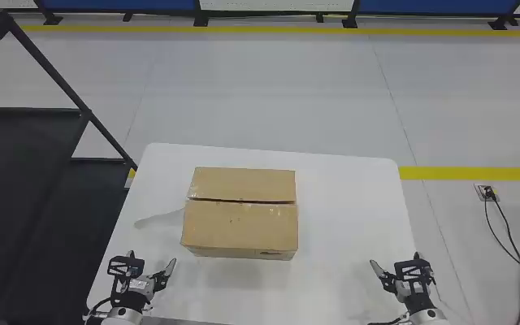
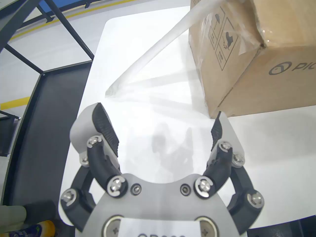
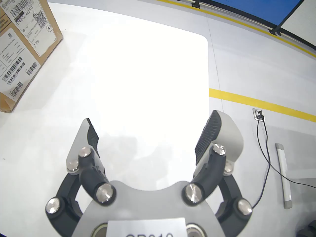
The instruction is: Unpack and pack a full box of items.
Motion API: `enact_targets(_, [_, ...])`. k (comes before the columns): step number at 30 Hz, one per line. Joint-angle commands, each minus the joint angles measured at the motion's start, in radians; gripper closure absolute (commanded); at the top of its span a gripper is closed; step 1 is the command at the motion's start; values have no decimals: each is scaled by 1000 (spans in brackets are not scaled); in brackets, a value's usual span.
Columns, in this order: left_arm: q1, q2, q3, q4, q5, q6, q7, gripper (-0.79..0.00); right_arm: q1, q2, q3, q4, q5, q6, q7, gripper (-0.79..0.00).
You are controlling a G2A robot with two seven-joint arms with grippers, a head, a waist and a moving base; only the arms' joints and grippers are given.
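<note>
A brown cardboard box (image 1: 240, 213) stands closed in the middle of the white table (image 1: 349, 244), its top flaps meeting along a seam. A loose strip of clear tape (image 2: 158, 48) hangs from its left end down to the table. My left gripper (image 1: 143, 274) is open near the table's front left corner, a short way from the box corner (image 2: 246, 75). My right gripper (image 1: 404, 272) is open at the front right, well apart from the box's labelled side (image 3: 22, 43). Nothing sits between either pair of fingers.
A dark metal rack (image 1: 41, 187) stands just off the table's left edge. Bare table lies in front of and to the right of the box. A cable and floor socket (image 3: 258, 115) lie on the floor beyond the right edge.
</note>
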Motion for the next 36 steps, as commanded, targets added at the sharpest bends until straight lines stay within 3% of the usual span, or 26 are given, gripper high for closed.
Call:
enact_targets(1, [0,0,0,0,0,0,0,-785,0,0,0,0,0,0,0,-785])
enact_targets(8, [4,-2,-4,4,-41,-35,45,-785,1,0,-1,-1,2,-2,0,-785])
enact_targets(20, [13,-3,-79,-1,-180,-147,130,-785,44,-4,-35,-139,142,-173,68,-785])
enact_targets(23, [28,0,-98,-17,-171,-185,125,-785,61,-7,-53,-172,161,-160,99,-785])
enact_targets(36, [28,0,-98,-17,-171,-185,125,-785,71,-9,-68,-198,162,-147,120,-785])
